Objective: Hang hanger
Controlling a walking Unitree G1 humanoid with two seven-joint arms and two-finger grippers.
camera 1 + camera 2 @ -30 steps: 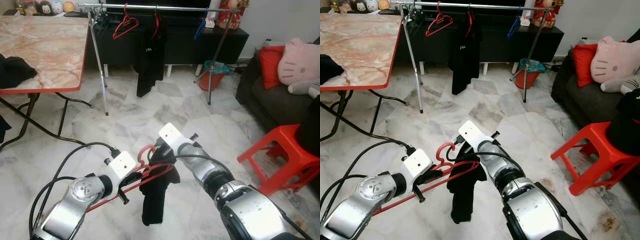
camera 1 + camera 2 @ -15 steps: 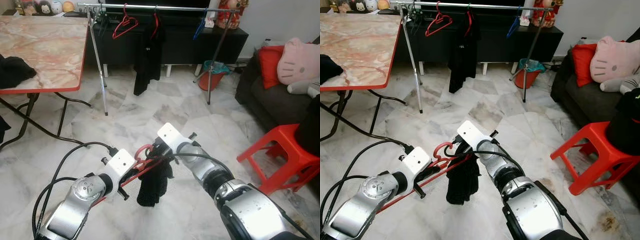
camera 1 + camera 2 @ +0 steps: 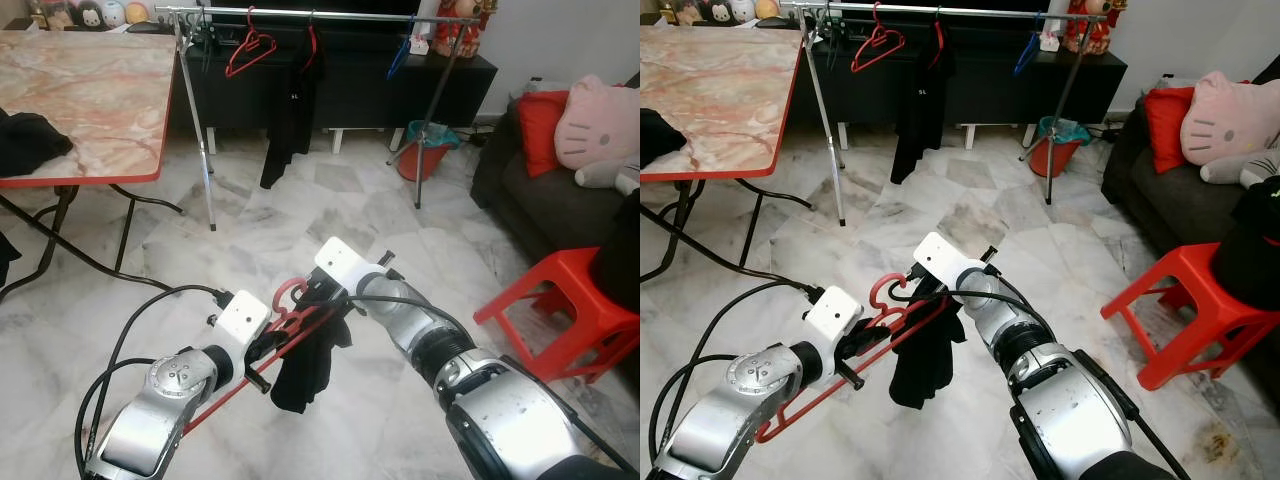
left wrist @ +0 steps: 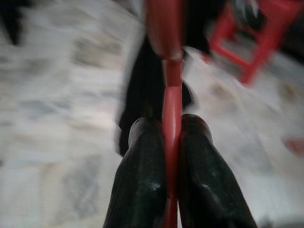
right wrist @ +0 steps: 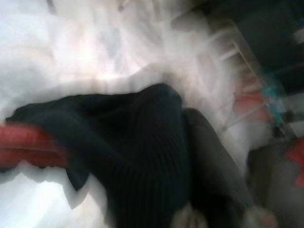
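1. The left gripper (image 4: pixel 172 137) is clamped on the upper arm of the red hanger (image 3: pixel 285 318), held low over the marble floor (image 3: pixel 300 215) in the near centre.
2. The right gripper (image 3: pixel 322 297) is at the hanger's hook end, against the black garment (image 3: pixel 305 362) draped there; whether its fingers are closed cannot be told.
3. The clothes rack (image 3: pixel 330 14) stands far behind, well apart.
4. A red stool (image 3: pixel 560 310) stands at right.

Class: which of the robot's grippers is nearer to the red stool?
Right. The right gripper holds the garment mid-floor, on the side toward the red stool; the left gripper clamps the hanger farther away.
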